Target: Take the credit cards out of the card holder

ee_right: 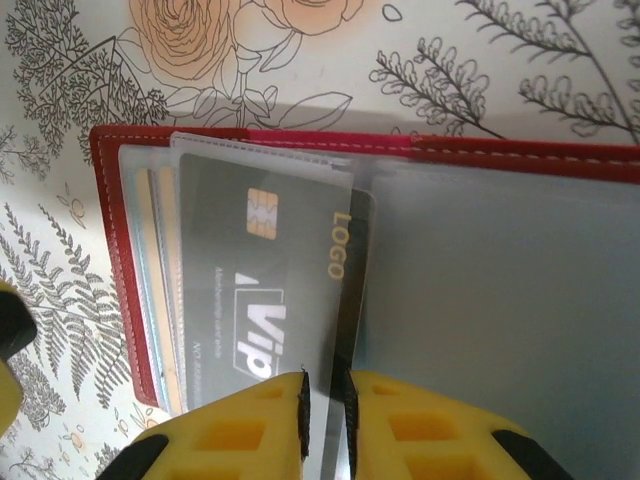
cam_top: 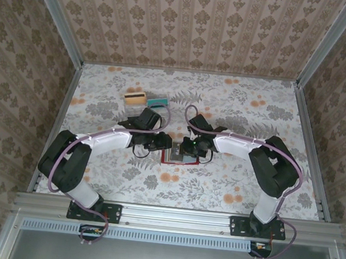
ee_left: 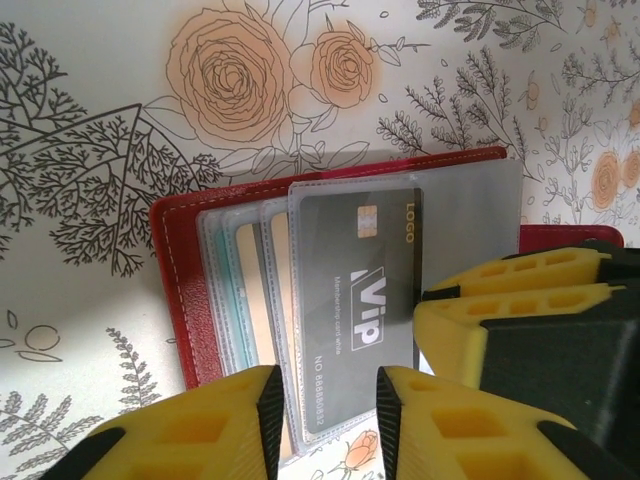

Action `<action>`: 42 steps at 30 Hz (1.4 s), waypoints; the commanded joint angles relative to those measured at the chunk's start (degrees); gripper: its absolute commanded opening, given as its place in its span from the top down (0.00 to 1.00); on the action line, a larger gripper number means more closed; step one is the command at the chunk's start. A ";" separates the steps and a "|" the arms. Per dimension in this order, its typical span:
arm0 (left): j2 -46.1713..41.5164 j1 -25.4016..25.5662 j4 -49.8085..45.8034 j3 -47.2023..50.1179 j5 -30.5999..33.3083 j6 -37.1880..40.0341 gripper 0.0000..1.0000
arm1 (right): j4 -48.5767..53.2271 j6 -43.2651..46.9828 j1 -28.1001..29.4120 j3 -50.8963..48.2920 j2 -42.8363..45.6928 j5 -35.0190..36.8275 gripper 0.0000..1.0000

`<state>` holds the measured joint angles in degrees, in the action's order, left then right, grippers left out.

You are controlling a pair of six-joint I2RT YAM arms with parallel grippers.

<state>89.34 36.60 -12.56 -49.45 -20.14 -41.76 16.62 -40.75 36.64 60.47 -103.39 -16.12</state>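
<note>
The red card holder (cam_top: 179,160) (ee_left: 180,290) (ee_right: 110,270) lies open on the flowered table between both grippers, its clear sleeves fanned out. The top sleeve holds a black credit card (ee_left: 365,290) (ee_right: 250,270) marked VIP. A tan card (ee_left: 250,295) shows in a sleeve beneath. My right gripper (cam_top: 191,147) (ee_right: 325,420) is part open at the black card's long edge; its fingers (ee_left: 500,300) also show in the left wrist view. My left gripper (cam_top: 161,144) (ee_left: 330,420) hovers over the sleeve's end, jaws apart, gripping nothing. A tan striped card (cam_top: 135,97) and a teal card (cam_top: 158,102) lie loose behind.
The flowered tablecloth (cam_top: 267,115) spreads wide to the right and at the back. Patterned walls with metal rails (cam_top: 307,143) close in the table on three sides. The two loose cards lie just behind my left arm.
</note>
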 commanded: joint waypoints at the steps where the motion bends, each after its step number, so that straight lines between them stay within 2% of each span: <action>1: 1.42 -0.48 -1.34 0.53 0.52 1.16 0.68 | -1.45 -0.91 0.01 2.03 -1.37 -1.93 0.78; 11: 2.25 -0.52 -0.94 0.50 0.03 1.41 0.70 | -0.72 -0.14 -0.17 4.61 -2.93 -2.63 0.73; 21: 5.13 -0.13 0.47 -0.53 -1.56 1.56 0.92 | -1.09 0.39 -1.65 1.73 -0.79 -2.78 0.76; 42: 8.47 0.05 -0.13 0.23 -1.32 1.38 0.95 | -6.39 -0.80 -2.61 -1.04 -2.37 -8.51 0.79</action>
<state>95.94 36.60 -12.12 -49.47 -21.43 -40.84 12.82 -40.75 34.00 60.23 -105.71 -21.21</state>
